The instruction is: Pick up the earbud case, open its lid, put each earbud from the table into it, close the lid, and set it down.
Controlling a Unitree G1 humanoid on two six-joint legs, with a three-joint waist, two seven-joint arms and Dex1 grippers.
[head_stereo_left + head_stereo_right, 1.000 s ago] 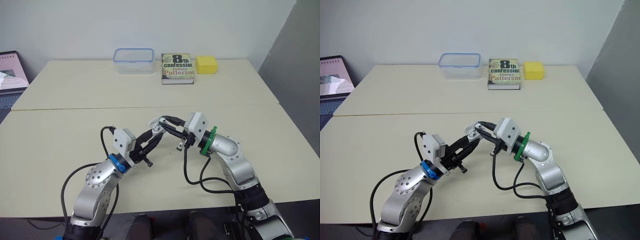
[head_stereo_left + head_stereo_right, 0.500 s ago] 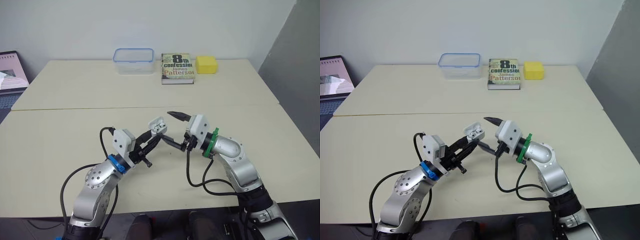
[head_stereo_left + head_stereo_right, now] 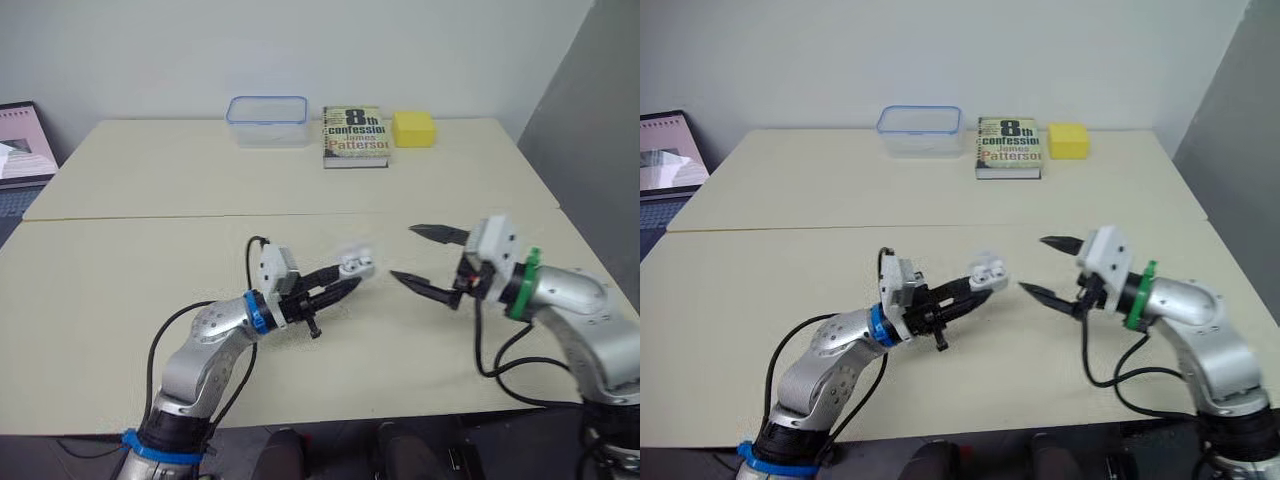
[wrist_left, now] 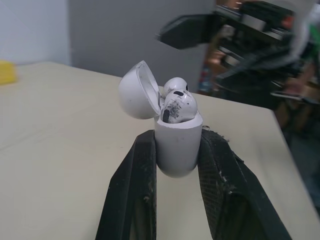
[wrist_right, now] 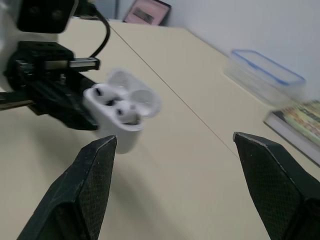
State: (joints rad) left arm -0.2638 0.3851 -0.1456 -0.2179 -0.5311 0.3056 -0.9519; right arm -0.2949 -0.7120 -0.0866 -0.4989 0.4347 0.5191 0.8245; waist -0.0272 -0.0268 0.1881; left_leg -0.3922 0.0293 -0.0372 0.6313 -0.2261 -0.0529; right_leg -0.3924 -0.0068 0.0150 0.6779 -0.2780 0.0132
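The white earbud case (image 4: 176, 145) is pinched between the two black fingers of my left gripper (image 3: 338, 283), a little above the near table (image 3: 120, 280). Its lid (image 4: 136, 91) is swung open. Two white earbuds (image 4: 178, 106) sit in the case's sockets. My right gripper (image 3: 403, 253) hangs open to the right of the case, apart from it, with nothing between its fingers (image 5: 95, 172). The case (image 5: 117, 117) also shows in the right wrist view, beyond those spread fingers.
A clear box with a blue rim (image 3: 266, 121), a paperback book (image 3: 354, 136) and a yellow block (image 3: 413, 128) stand along the far table's back edge. A laptop (image 3: 22, 150) sits at the far left. A seam (image 3: 300, 215) runs between the two tables.
My right gripper has opened and drawn back to the right, away from the case. My left arm has carried the case rightward, lid open.
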